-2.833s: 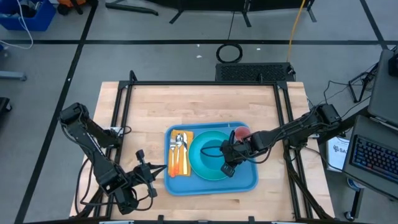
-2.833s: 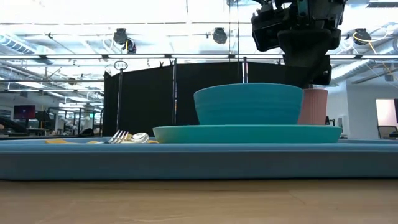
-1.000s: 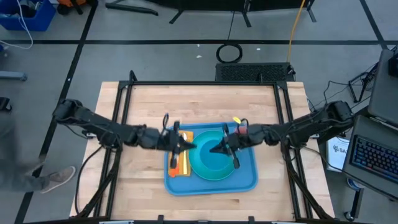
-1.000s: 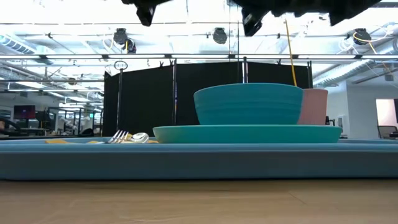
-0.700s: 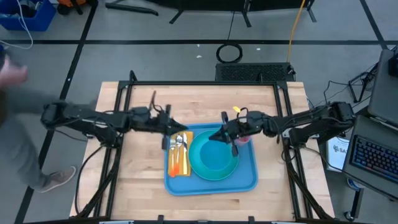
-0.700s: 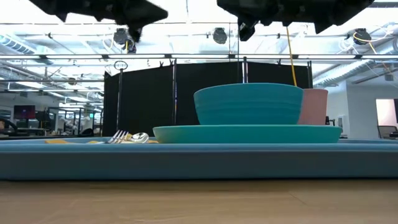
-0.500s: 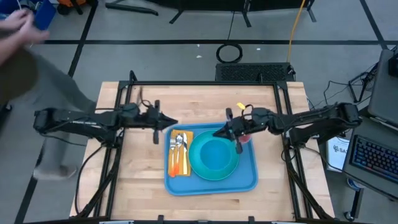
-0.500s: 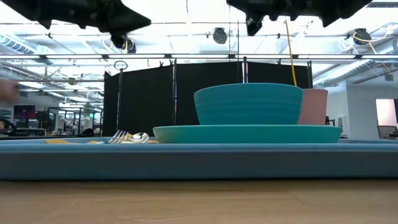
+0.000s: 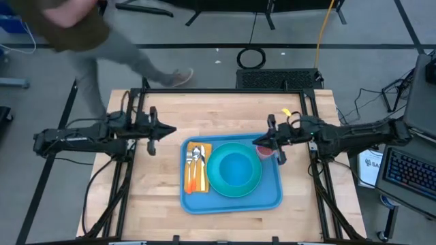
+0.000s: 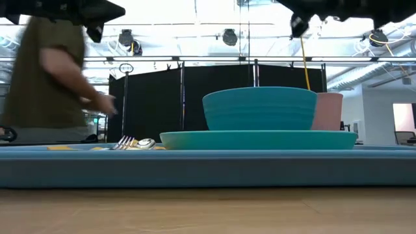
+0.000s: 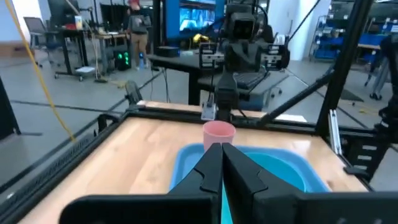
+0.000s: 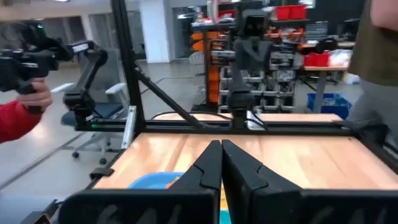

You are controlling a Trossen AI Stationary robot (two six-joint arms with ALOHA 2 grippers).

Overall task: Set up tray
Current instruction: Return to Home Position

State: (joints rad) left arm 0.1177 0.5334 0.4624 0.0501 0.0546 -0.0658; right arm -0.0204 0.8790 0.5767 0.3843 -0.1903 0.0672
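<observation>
Tray sat mid-table, loaded: bowl on plate, pink cup at one corner, cutlery on yellow napkin. Left gripper and right gripper were closed and empty, raised above the table. Layout judged complete; only parking the arms remained.

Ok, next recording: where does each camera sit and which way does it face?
High: above the table, straight down; left arm and right arm flank the tray.
Low: table height, level across the tray at bowl, plate, cup; arms at top, person behind.
Left wrist: on left arm, over shut left fingers toward cup and right arm.
Right wrist: on right arm, over shut right fingers toward left arm.
Shared: high, low, left wrist all show the cup.
</observation>
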